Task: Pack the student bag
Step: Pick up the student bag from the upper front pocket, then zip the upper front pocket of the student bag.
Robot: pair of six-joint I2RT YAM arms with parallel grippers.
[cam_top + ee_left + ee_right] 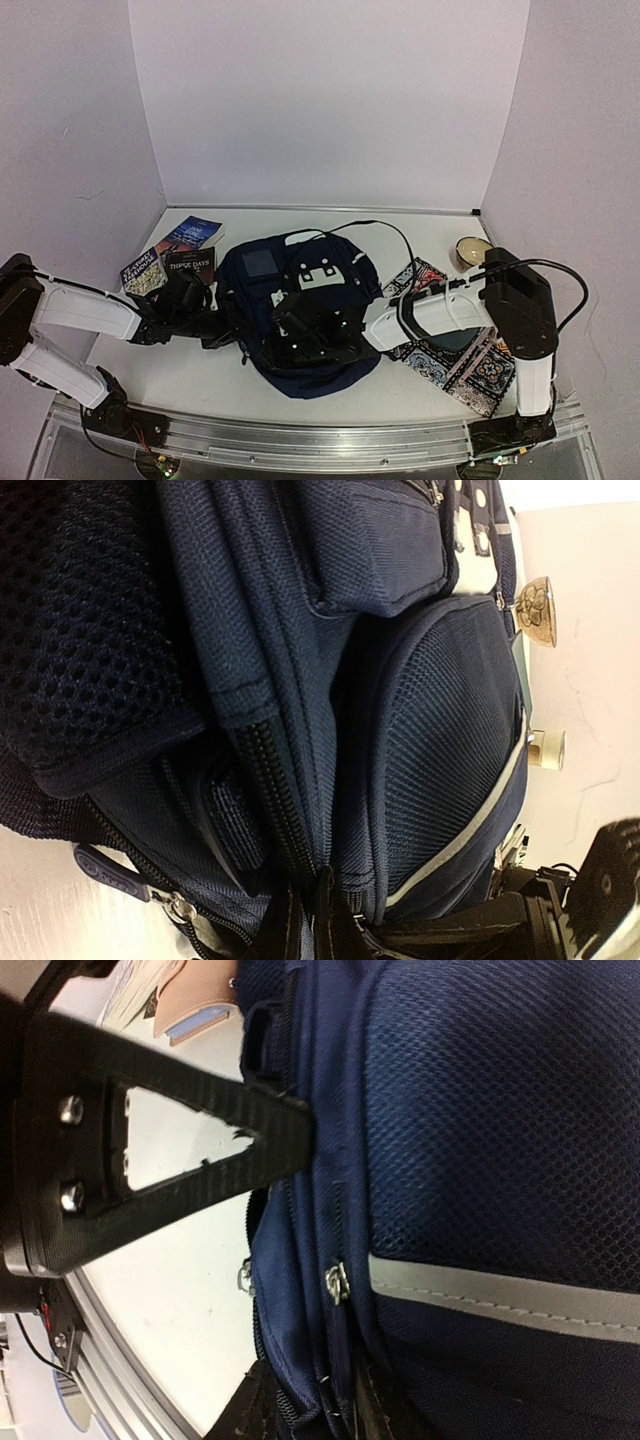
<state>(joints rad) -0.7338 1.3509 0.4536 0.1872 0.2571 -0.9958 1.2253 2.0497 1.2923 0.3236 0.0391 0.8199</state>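
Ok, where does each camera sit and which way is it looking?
Top external: high behind the robot, looking down at the large dark navy fabric backpack; both arms show.
Left wrist: on the left arm, facing the backpack's pockets; left end effector at bottom.
Right wrist: on the right arm, facing its zipper edge; right end effector straddles it.
Both wrist views share the white stripe trim.

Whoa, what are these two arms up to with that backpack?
Two robot arms are working on a navy bag in the middle of the table. The left gripper is pinched shut on fabric by a zipper on one side. The right gripper grips the bag's edge on the same side. Three books lie beside the bag, not yet packed, and a patterned mat lies on its other side.
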